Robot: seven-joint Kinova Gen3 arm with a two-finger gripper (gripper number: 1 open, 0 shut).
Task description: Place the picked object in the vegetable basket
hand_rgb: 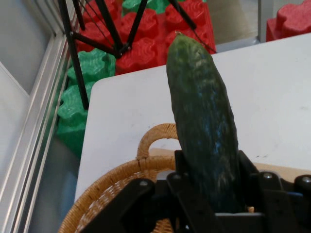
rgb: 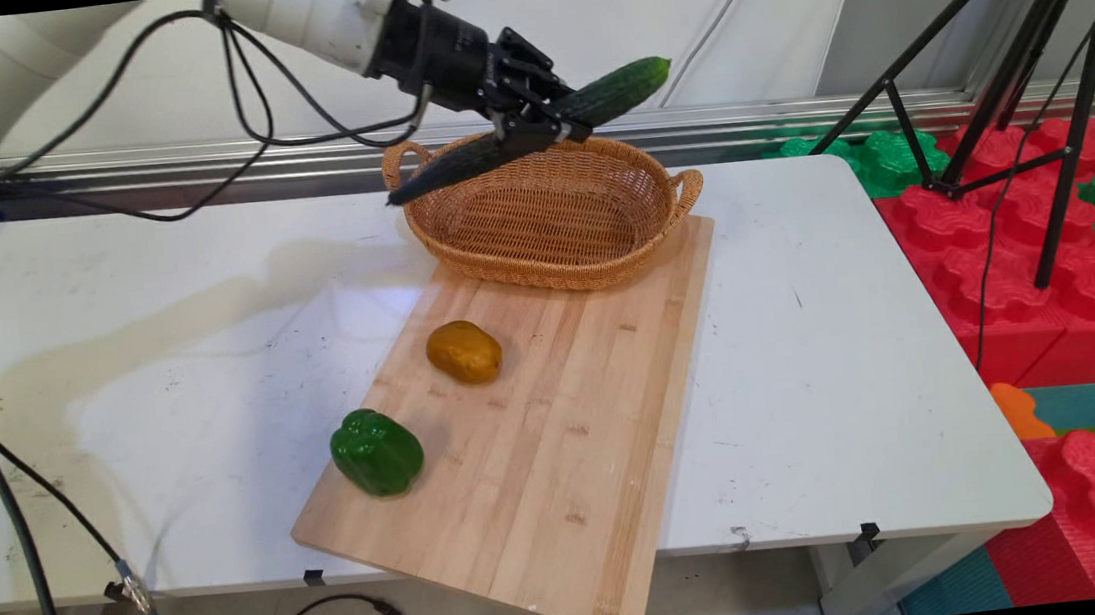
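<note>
One cucumber (rgb: 588, 103) clamped crosswise in the end effector (rgb: 539, 117) above the basket (rgb: 552, 247).

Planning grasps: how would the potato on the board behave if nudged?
The potato looks rounded and smooth, so it would probably roll or wobble across the flat board. It seems firm, unlikely to deform. The pepper nearby might stop it.

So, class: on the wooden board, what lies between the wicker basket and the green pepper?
The potato lies on the board between the basket and the pepper, seen in the main view.
</note>
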